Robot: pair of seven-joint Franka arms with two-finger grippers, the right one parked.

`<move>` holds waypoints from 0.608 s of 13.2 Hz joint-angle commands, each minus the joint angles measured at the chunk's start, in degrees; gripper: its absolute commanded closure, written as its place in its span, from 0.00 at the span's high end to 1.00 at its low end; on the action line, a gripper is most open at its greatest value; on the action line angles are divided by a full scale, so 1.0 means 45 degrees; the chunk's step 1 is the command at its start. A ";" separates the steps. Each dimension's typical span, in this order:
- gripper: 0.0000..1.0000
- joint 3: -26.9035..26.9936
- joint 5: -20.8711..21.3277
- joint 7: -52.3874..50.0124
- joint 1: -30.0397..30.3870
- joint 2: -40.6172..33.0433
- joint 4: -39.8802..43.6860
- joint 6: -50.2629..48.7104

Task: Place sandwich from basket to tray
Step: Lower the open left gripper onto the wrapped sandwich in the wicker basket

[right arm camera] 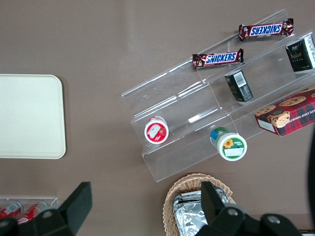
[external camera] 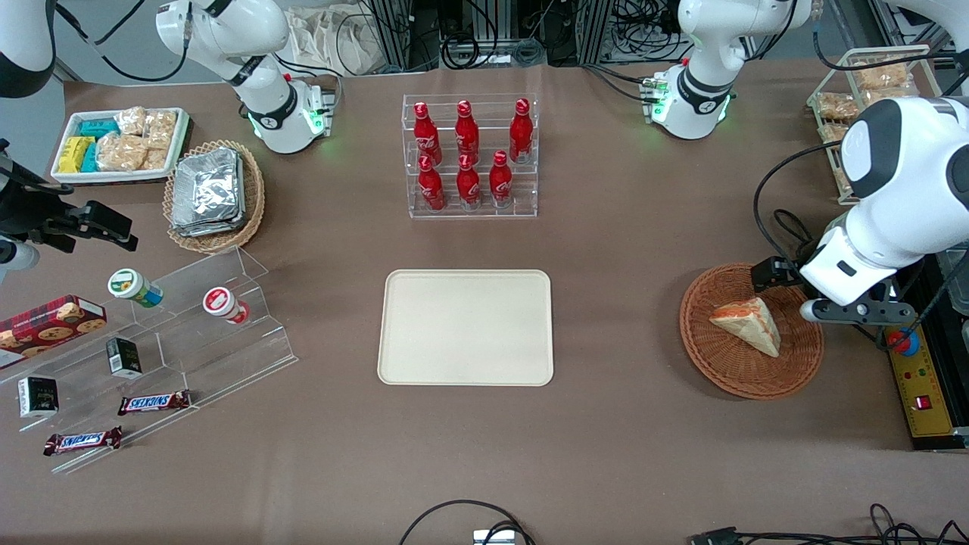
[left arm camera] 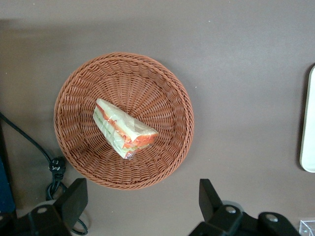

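1. Cream tray (external camera: 465, 327) bare, mid-table.
2. Reddish-brown wicker basket (external camera: 750, 331) toward working arm's end of the table.
3. Left gripper (left arm camera: 142, 206) above basket's edge, fingers spread, gripping nothing.
4. Sandwich wedge (left arm camera: 124, 129) lies in basket.

Six red bottles (external camera: 467, 155), two Snickers bars (external camera: 154, 402), two baskets (external camera: 749, 331), one sandwich (external camera: 748, 323)

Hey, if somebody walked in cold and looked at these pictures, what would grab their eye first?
Probably the red bottles lined up in a clear rack, farther from the front camera than the bare cream tray mid-table. Next, the sandwich lying in the reddish-brown basket toward the working arm's end, with the open gripper hovering above the basket's rim.
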 commanded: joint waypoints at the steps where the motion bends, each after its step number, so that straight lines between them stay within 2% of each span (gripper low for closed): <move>1: 1.00 0.0022 0.0156 0.0067 -0.0043 0.0183 0.0346 -0.0312; 4: 1.00 0.0022 0.0058 -0.0497 -0.0043 0.0942 0.1220 -0.1090; 8: 1.00 0.0119 0.0059 -0.3872 0.0054 0.1724 0.1245 -0.1604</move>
